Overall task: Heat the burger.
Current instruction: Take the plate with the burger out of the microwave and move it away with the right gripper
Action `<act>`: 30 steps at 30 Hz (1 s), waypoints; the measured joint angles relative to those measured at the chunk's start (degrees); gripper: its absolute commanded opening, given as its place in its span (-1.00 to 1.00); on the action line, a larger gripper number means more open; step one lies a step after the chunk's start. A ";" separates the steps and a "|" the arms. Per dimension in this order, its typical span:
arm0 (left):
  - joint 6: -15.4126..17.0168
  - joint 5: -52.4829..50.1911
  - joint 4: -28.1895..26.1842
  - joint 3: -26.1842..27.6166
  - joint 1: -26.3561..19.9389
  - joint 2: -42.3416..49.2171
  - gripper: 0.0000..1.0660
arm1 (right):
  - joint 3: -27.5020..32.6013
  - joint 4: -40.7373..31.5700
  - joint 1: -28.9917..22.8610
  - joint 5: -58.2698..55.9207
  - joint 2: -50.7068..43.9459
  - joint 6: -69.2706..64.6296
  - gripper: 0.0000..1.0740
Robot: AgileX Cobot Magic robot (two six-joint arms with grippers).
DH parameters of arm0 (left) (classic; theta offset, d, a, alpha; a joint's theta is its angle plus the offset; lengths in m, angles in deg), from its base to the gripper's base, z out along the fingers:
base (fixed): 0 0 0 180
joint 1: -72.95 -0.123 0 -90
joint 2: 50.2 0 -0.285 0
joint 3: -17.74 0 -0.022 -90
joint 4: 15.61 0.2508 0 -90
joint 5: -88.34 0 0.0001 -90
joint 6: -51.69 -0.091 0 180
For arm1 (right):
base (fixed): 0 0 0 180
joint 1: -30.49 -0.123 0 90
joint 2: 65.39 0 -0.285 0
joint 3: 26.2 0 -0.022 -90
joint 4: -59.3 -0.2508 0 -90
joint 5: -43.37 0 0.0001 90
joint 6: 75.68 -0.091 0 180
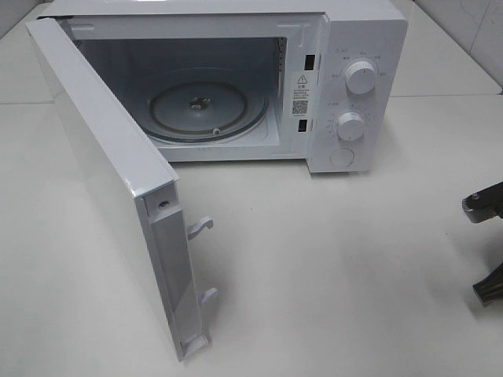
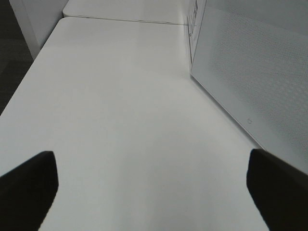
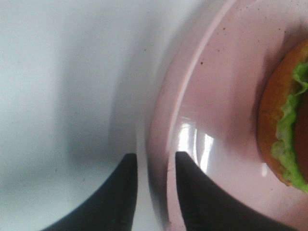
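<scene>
The burger [image 3: 281,120], tan bun with green lettuce, lies on a pink plate [image 3: 226,86] and shows only in the right wrist view, partly cut off by the frame edge. My right gripper [image 3: 156,192] has its two dark fingers close together on either side of the plate's rim, gripping it. Parts of that arm [image 1: 483,206] show at the right edge of the high view; burger and plate are outside that view. My left gripper [image 2: 154,190] is open and empty above bare table, beside the microwave door [image 2: 250,82].
The white microwave [image 1: 357,47] stands at the back of the table. Its door [image 1: 102,181] is swung wide open toward the front left, and a glass turntable [image 1: 208,106] lies inside. Two knobs [image 1: 360,77] are on its right panel.
</scene>
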 measured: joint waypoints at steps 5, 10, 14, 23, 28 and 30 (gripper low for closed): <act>0.00 0.00 0.00 0.00 0.00 0.00 0.89 | -0.06 -2.12 0.00 0.00 -0.06 0.00 0.23; 0.00 0.00 0.00 0.00 0.00 0.00 0.89 | -1.15 -5.16 0.00 0.00 -2.23 0.00 0.42; 0.00 0.00 0.00 0.00 0.00 0.00 0.89 | -1.72 -6.93 0.00 -0.17 -4.30 0.06 0.43; 0.00 0.00 0.00 0.00 0.00 0.00 0.89 | -1.89 -23.78 0.00 -3.84 -16.50 13.18 0.42; 0.00 0.00 0.00 0.00 0.00 0.00 0.89 | -1.89 -37.59 0.00 -8.08 -24.87 24.92 0.42; 0.00 0.00 0.00 0.00 0.00 0.00 0.89 | -1.89 -39.42 0.00 -8.82 -26.24 26.36 0.42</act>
